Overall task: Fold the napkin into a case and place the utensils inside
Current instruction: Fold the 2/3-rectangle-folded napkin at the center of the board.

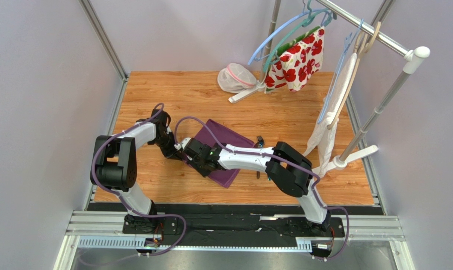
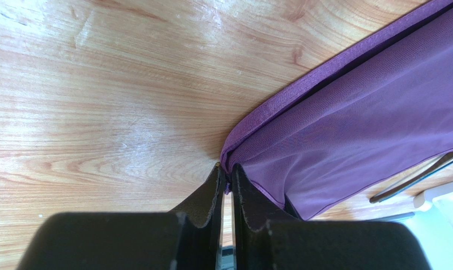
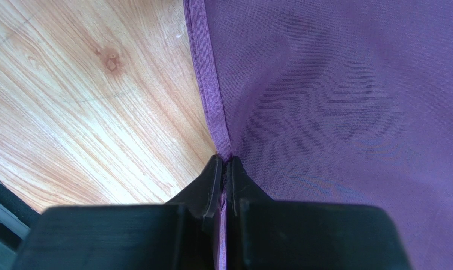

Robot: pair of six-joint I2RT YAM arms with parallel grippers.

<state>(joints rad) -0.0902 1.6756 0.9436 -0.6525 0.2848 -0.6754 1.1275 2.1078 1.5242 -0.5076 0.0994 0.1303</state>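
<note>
While both arms reach over the wooden surface (image 1: 155, 93), I have each gripper clamped on the plum napkin (image 1: 222, 134), which lies on the bare boards near the middle of that surface.

The left gripper (image 1: 179, 149) meets the napkin at its left corner. In the left wrist view its fingers (image 2: 207, 197) stand almost together, with a sliver of purple hem caught between them. From that pinch the cloth fans up and away, and it seems to lie in two layers, though from this angle I cannot be sure.

The right gripper (image 1: 194, 157) sits just beside the left one, on the napkin's near-left edge. Seen from the right wrist, its jaws are pressed tight on the hem (image 3: 212, 101), the flat weave spreading out beyond them.

The two dark utensils (image 1: 260, 140) lie off the napkin's right side, crossed by the right arm and largely hidden from above. The left wrist camera catches their thin shafts (image 2: 414, 179) past the cloth's far edge.

Well beyond the napkin's far side, a white mesh pouch (image 1: 234, 79) rests on the boards beside a rack (image 1: 375, 34), from which a flowered cloth (image 1: 296, 59) hangs.
</note>
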